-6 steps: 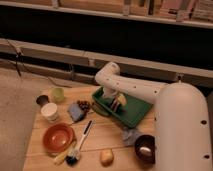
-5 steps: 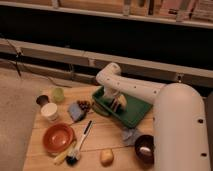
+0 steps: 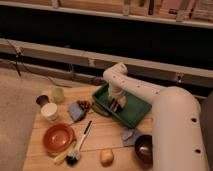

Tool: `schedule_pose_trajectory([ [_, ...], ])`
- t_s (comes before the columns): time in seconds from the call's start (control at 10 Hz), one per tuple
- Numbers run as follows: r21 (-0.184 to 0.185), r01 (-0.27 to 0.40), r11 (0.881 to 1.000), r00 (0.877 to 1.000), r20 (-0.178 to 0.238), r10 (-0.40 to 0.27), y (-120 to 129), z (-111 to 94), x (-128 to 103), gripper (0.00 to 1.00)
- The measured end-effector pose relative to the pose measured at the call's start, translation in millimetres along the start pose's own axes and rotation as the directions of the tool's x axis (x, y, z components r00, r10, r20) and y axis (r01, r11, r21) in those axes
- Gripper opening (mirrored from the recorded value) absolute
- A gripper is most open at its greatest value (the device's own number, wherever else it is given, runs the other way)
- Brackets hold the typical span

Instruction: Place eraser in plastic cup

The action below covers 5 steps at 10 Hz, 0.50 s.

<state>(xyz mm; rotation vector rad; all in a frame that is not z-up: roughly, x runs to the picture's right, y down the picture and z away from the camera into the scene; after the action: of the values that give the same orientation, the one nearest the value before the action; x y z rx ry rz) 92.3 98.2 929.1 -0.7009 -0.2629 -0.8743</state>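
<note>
My gripper [image 3: 117,104] hangs from the white arm over the green tray [image 3: 135,114] at the middle of the wooden table. A small pale cream block, the eraser [image 3: 122,101], shows right at the gripper's tip, low over the tray floor. I cannot tell whether it is held or lies in the tray. The light green plastic cup [image 3: 58,94] stands upright at the table's back left, well left of the gripper.
A dark brown cup [image 3: 43,100] and a white paper cup [image 3: 50,111] stand by the green cup. A red bowl [image 3: 58,137], a brush [image 3: 80,145], a yellow-brown lump [image 3: 106,157], a dark bowl [image 3: 145,148] and a blue item [image 3: 76,112] lie nearer.
</note>
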Motion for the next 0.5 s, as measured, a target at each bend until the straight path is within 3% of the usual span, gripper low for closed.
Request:
schedule_pose_trajectory([
  [0.3, 0.019, -0.012, 1.000, 1.000, -0.003, 0.012, -1.2, -2.4, 2.8, 0.07],
  [0.5, 0.044, -0.013, 0.999, 0.999, -0.032, 0.015, -5.0, -20.1, 7.8, 0.00],
])
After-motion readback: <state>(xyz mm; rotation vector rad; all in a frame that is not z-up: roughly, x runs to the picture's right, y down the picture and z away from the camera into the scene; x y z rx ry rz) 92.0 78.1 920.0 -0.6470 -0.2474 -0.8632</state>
